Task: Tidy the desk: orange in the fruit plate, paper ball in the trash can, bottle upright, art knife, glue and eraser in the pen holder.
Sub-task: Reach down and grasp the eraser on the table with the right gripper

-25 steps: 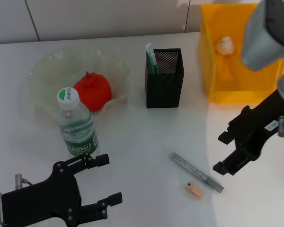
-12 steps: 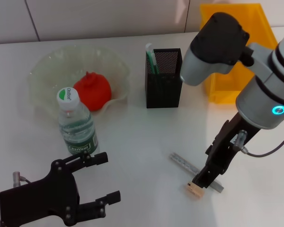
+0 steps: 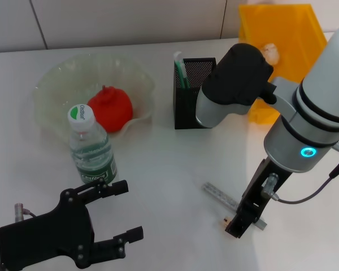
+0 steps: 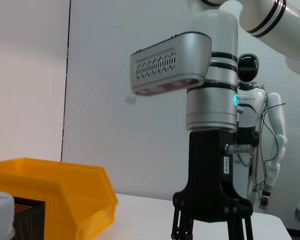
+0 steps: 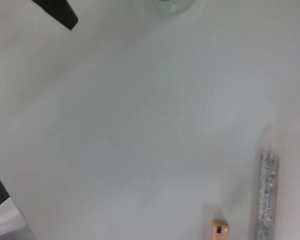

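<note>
Landmark: the pen holder (image 3: pixel 195 93), black mesh, standing upright mid-desk with a green-and-white stick already inside.
Eraser (image 3: pixel 228 224): on the desk well in front of the holder and a little to its right; only a tan sliver shows in the head view, the rest hidden by the right gripper. The right wrist view shows only one end of it, lying just beside the knife.
Knife (image 3: pixel 218 195): a flat grey strip lying diagonally in front of the holder, its middle under the right gripper.
Right gripper (image 3: pixel 239 221): pointed straight down over the eraser, tips at or just above it; its fingers are spread.
Left gripper (image 3: pixel 124 212): parked at the near left of the desk, far from the holder, fingers spread and empty.
Done already: orange (image 3: pixel 109 108) in the plate (image 3: pixel 56 79) left of the holder; bottle (image 3: pixel 91 148) upright in front of the plate; paper ball (image 3: pixel 269 52) in the bin (image 3: pixel 282 34) right of the holder.
Handling, eraser: probably light, slightly rubbery, not fragile and not slippery. It is tiny and low, so it should be pinched across its short sides, low to the desk, without nudging the knife.
Handling, knife: likely stiff, thin and smooth; hard to lift flat, best pinched across its narrow width near the middle.
</note>
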Robot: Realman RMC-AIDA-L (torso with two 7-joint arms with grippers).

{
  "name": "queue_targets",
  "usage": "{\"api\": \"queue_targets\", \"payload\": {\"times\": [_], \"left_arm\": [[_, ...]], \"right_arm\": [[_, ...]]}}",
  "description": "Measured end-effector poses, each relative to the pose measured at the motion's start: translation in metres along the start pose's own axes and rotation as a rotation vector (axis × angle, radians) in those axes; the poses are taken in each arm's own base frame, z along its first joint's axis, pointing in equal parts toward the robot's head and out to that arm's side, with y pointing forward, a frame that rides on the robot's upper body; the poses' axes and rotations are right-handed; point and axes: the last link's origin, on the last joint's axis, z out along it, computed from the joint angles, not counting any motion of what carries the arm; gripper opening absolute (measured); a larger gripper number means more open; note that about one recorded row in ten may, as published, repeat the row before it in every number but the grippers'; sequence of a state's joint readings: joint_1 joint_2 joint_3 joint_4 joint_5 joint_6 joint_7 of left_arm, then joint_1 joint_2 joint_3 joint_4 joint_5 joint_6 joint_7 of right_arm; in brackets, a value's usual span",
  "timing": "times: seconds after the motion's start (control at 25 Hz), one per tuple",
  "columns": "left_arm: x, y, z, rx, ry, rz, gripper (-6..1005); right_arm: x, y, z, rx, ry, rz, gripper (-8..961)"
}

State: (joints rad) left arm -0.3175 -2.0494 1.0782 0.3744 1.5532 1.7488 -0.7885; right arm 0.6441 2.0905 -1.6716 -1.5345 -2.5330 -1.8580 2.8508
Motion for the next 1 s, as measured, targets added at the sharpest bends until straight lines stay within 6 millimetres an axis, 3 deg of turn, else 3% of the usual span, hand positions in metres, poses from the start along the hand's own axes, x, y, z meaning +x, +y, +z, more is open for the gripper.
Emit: {"api": "queue_targets", "payload": {"times": [0.88, 1.0], "left_arm": [[-0.001, 0.002, -0.001, 0.002, -0.002, -0.005, 804], [-0.002, 0.002, 0.0, 0.001, -0.001, -0.005, 804]], "right_arm": [[-0.004, 0.0, 0.031, 0.002, 0.008, 0.029, 757], [-0.005, -0.001, 0.032, 0.001, 0.004, 0.032, 656]]}}
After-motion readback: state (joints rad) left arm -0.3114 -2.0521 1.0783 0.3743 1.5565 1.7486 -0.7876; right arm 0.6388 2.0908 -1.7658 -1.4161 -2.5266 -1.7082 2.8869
